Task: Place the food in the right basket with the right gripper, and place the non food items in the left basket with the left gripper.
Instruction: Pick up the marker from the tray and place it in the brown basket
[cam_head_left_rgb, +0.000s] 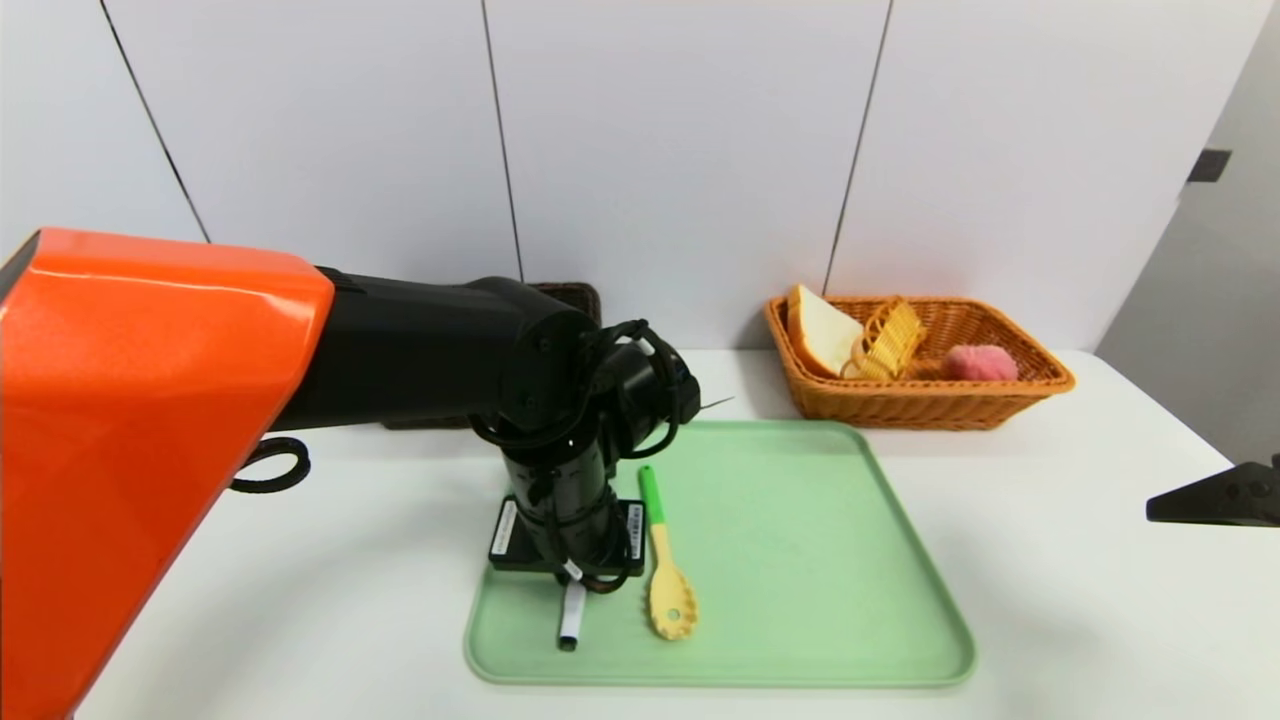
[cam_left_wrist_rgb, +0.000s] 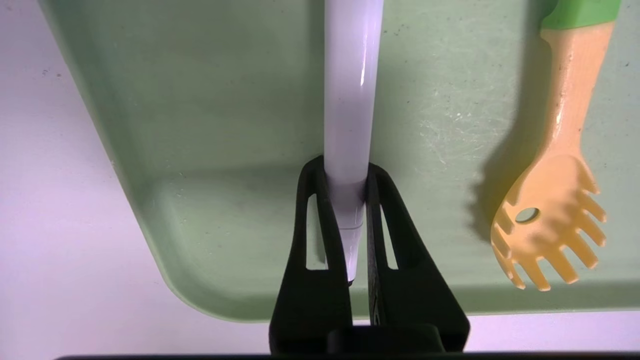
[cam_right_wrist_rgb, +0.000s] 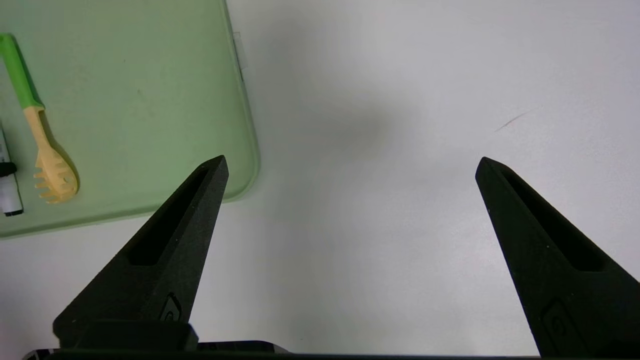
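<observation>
A slim white marker pen (cam_left_wrist_rgb: 352, 90) lies on the green tray (cam_left_wrist_rgb: 215, 150) near its front left corner. My left gripper (cam_left_wrist_rgb: 345, 167) points straight down and is shut on the pen's tapered end. In the head view the wrist hides the jaws, and only part of the pen shows. The yellow spoon with a green handle (cam_head_left_rgb: 665, 560) lies right beside it on the tray. My right gripper (cam_right_wrist_rgb: 352, 162) hangs open over bare table right of the tray. The right basket (cam_head_left_rgb: 1000, 405) holds a bread slice (cam_head_left_rgb: 822, 330) and a pink food item (cam_head_left_rgb: 980, 362).
Only a corner of the dark brown left basket (cam_head_left_rgb: 578, 294) shows behind my left arm at the back. A small yellow woven basket (cam_head_left_rgb: 890, 338) lies in the orange basket. The white wall stands just behind both baskets.
</observation>
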